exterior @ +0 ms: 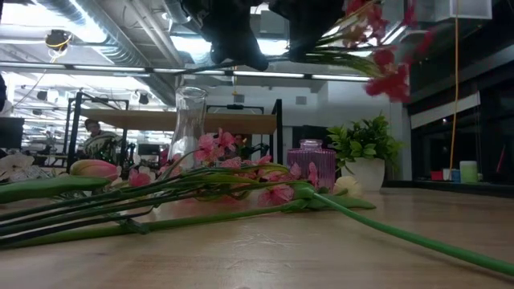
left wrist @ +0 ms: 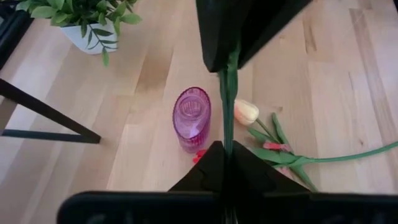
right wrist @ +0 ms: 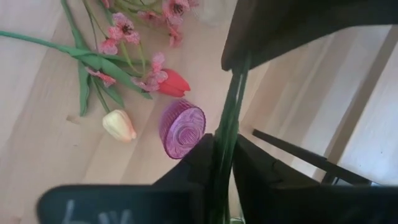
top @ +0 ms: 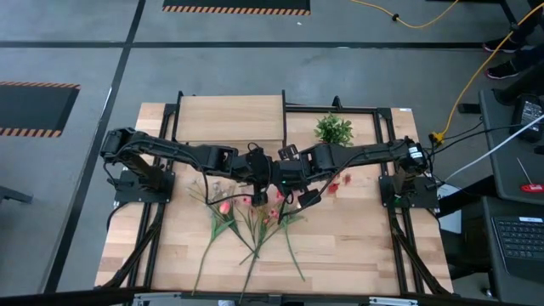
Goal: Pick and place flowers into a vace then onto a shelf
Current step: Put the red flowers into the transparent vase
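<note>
Stem handover above the desk [top: 357, 246].
High view: both end effectors meet mid-desk. Left wrist view: left end effector [left wrist: 225, 152] pinches green stem [left wrist: 227, 106] over purple vase [left wrist: 192, 118]. Right wrist view: right end effector [right wrist: 222, 149] slackens (release gradually, keeping stem roughly horizontal).

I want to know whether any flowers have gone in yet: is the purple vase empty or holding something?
Empty. The purple vase stands upright on the table, and the left wrist view looks down into its open mouth with no stem inside.

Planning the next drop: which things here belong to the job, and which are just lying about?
Job: held stem, between left end effector and right end effector, over purple vase; flowers on table; shelf.
Lying about: potted plant; clear vase, apparently.
</note>
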You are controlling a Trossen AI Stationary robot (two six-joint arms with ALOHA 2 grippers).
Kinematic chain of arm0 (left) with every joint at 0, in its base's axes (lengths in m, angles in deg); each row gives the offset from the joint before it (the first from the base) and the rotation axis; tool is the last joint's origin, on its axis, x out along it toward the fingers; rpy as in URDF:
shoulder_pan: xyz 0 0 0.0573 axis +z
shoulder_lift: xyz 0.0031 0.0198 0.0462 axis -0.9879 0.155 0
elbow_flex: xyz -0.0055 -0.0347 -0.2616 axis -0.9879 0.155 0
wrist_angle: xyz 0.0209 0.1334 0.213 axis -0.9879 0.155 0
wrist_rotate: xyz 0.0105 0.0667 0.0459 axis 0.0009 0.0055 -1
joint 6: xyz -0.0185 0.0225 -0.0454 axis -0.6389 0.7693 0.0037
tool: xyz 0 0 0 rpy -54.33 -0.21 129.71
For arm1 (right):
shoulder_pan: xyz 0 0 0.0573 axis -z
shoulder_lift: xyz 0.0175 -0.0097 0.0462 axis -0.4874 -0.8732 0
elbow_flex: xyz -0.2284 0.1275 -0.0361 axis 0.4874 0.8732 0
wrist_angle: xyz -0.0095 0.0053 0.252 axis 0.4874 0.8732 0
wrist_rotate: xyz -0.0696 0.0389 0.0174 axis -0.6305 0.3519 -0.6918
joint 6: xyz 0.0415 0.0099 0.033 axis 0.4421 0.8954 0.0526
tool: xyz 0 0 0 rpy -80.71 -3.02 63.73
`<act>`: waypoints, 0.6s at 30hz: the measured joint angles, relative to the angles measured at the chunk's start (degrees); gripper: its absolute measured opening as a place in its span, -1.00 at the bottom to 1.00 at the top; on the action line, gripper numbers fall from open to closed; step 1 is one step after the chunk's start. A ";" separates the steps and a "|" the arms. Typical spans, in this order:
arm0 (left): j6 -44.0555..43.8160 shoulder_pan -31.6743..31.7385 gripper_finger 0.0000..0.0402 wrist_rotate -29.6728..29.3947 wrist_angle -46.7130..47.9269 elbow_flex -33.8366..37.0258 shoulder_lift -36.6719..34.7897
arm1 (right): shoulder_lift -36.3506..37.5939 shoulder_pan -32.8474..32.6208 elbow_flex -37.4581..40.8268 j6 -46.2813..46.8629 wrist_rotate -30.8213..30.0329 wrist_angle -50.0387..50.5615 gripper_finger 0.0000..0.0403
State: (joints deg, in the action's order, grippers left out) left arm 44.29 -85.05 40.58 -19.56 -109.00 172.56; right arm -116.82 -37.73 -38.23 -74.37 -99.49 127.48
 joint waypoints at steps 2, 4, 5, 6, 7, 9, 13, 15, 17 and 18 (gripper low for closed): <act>0.02 -0.02 -0.97 -0.02 -0.05 0.00 0.00 | 0.00 0.00 -0.30 1.56 0.02 0.25 -0.60; 0.04 0.00 -0.97 -0.22 -0.07 0.00 -0.01 | 0.00 0.00 -1.33 2.79 0.02 1.10 -0.53; 0.08 0.07 -0.97 -0.22 -0.02 0.00 -0.17 | 0.00 0.00 -1.93 2.89 0.02 1.23 -0.50; 0.40 0.13 -0.97 -0.21 0.07 0.00 -0.32 | 0.00 0.00 -2.63 2.88 0.09 1.49 -0.47; 0.50 0.15 -0.97 -0.22 -0.01 0.00 -0.40 | 0.00 0.00 -3.53 2.89 0.41 2.05 -0.45; 0.51 0.24 -0.98 -0.19 0.06 0.00 -0.44 | 0.00 0.00 -5.88 3.12 1.69 3.22 -0.42; 2.27 0.26 -0.98 0.01 0.22 0.00 -0.44 | 0.07 0.00 -10.42 3.13 3.22 6.64 -0.41; 2.62 0.27 -0.98 0.01 0.28 0.00 -0.53 | 0.07 0.00 -12.67 3.49 3.24 8.59 -0.41; 3.24 0.37 -0.98 0.06 0.53 0.01 -1.32 | 0.07 0.00 -14.78 4.69 3.23 10.51 -0.41; 3.81 0.37 -0.98 0.04 0.29 0.00 -1.79 | 0.07 0.00 -15.58 5.10 3.22 11.26 -0.41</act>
State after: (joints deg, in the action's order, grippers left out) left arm 48.11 -84.68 40.63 -19.27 -109.00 170.77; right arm -116.75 -37.73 -53.80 -69.27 -96.27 138.74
